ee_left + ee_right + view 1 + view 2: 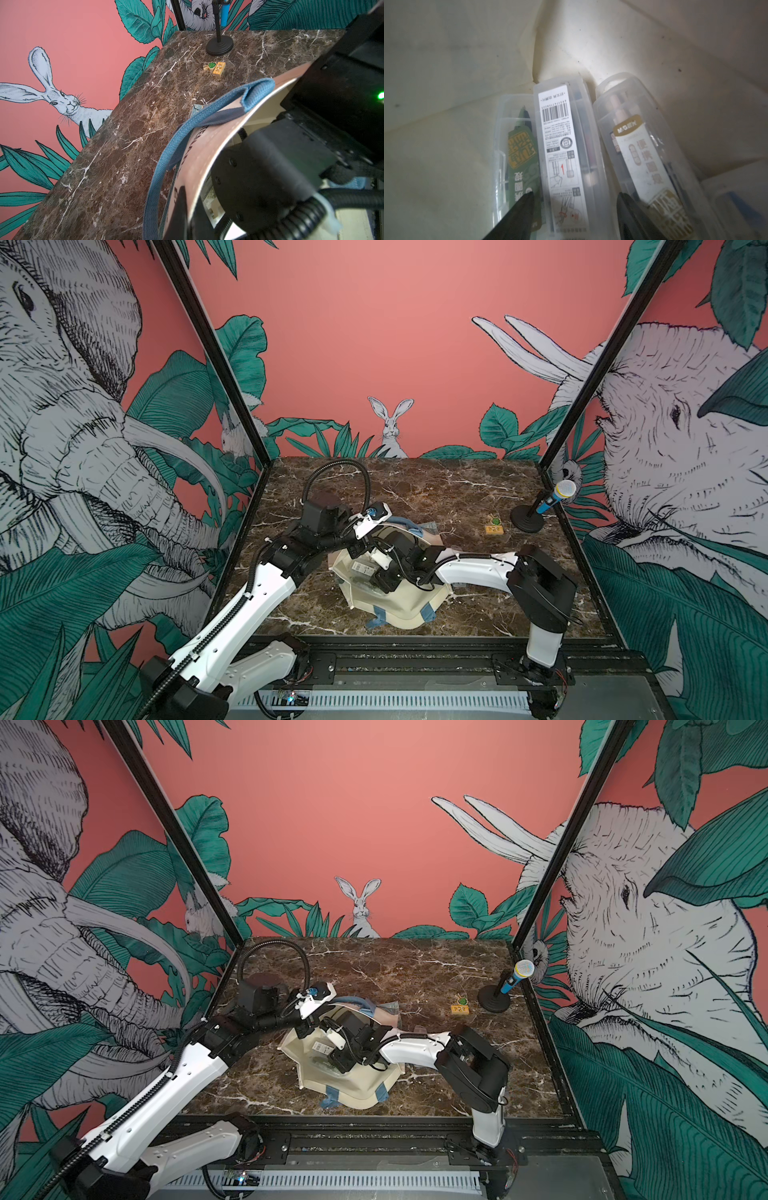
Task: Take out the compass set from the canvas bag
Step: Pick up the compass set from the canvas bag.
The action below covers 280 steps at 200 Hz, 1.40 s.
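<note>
The cream canvas bag [399, 605] [357, 1085] lies mid-table in both top views, mouth raised. My left gripper [358, 546] [192, 197] is shut on the bag's upper rim [207, 145] beside a blue strap [166, 155], holding the mouth up. My right gripper [372, 576] [575, 199] reaches inside the bag, open. Its dark fingertips [527, 199] straddle the middle compass set [560, 135], a clear case with a barcode label. A green-labelled case [521, 149] and a gold-and-white-labelled case [637, 149] lie on either side of it.
A blue microphone [552, 497] on a round black stand [528, 519] sits at the table's far right. A small yellow wooden block [494, 529] [218, 68] lies next to it. Another clear case [737, 203] shows inside the bag's edge.
</note>
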Motion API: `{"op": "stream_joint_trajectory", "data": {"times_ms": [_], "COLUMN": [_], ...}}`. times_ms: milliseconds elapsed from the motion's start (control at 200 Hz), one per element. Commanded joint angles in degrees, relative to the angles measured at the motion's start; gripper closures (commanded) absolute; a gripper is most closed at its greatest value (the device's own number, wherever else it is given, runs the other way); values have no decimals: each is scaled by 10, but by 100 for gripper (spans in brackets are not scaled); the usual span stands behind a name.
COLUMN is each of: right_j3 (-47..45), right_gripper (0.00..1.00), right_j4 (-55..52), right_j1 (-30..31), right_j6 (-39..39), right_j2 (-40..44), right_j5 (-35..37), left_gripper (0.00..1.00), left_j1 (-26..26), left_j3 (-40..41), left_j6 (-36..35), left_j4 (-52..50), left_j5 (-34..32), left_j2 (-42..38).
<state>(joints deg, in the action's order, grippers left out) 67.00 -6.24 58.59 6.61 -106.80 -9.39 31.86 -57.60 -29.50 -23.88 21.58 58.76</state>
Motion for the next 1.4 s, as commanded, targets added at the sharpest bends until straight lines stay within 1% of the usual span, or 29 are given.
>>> {"op": "stream_joint_trajectory", "data": {"times_ms": [0,100,350,650,735,845,955,1150,1265,1325,1395], "right_j3": [11,15,-3,-19,-21,-16,-2,17,25,30,34], "right_gripper": [38,47,57,60,57,46,38,29,28,30,35], "right_j4": [-54,-69,-107,-143,-151,-152,-153,-166,-165,-163,-158], "right_j1": [10,11,12,13,18,25,27,28,28,27,26], "right_j6": [-27,-31,-31,-6,-5,-10,-14,-20,-14,-8,-3], "right_j2": [-22,-18,25,67,69,55,38,9,-8,-15,-20], "right_j5": [24,28,48,47,41,44,47,56,45,28,12], "left_gripper": [100,100,100,100,100,100,100,100,100,100,100], "left_j1": [1,1,1,1,2,1,1,2,1,2,1], "left_j3": [0,2,4,2,2,1,2,4,5,6,4], "left_j6": [-6,-6,-8,-9,-8,-8,-8,-7,-7,-7,-6], "left_j4": [37,37,36,34,34,34,33,34,35,35,35], "left_j5": [14,11,2,-2,-2,-1,-1,-1,1,2,3], "left_j2": [-24,-26,-28,-32,-35,-35,-36,-41,-41,-40,-41]}}
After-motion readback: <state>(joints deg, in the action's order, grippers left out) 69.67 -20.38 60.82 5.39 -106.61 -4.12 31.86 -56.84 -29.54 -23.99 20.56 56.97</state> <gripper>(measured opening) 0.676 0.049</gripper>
